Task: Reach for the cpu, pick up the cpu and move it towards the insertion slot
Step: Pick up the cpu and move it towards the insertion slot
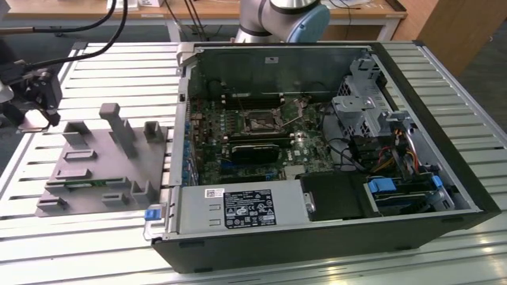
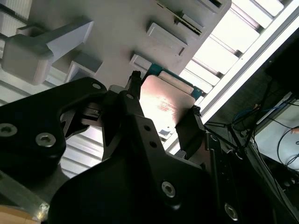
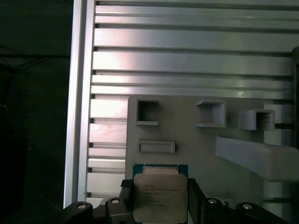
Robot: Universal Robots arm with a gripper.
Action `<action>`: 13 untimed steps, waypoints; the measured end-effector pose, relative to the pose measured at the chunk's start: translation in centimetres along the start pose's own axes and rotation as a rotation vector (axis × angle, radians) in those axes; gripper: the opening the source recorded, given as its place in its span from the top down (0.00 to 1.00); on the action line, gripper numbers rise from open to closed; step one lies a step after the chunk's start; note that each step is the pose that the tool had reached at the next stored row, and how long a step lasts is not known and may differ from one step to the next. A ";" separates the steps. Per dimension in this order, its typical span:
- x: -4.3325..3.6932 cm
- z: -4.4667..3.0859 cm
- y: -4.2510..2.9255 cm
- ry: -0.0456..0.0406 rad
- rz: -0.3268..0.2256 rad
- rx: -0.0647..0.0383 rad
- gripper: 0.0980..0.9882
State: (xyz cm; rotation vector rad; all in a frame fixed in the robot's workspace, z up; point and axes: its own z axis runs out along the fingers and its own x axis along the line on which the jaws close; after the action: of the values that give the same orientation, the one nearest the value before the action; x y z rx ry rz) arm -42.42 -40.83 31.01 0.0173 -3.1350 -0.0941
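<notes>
The cpu [image 3: 160, 196] is a flat square chip with a silvery top and a green rim, and it sits between the two black fingers of my gripper [image 3: 160, 201]. In the second wrist view the cpu [image 2: 166, 102] is clamped at two opposite edges by the gripper [image 2: 163, 111], just over the edge of the grey fixture plate [image 2: 117, 28]. In the exterior view the gripper [image 1: 35, 110] hangs at the far left beside that plate. The insertion slot [image 1: 260, 122], a square socket with a metal frame, lies on the motherboard inside the open case, far to the exterior view's right of the gripper.
The grey fixture plate [image 1: 103, 160] carries raised blocks, posts and a green memory stick [image 1: 87, 183]. The open computer case [image 1: 317, 148] has tall walls, a drive cage and cables. The slatted metal table [image 1: 95, 53] ends close to the gripper's left.
</notes>
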 end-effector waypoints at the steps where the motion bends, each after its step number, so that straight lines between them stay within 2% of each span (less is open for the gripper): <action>1: 0.00 -0.22 0.01 0.0000 0.000 0.000 0.50; 13: 0.02 -3.21 0.24 0.0000 0.000 0.000 0.50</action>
State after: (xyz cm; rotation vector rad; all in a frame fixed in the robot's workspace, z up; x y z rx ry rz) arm -42.43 -40.78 34.23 0.0173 -3.1350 -0.0941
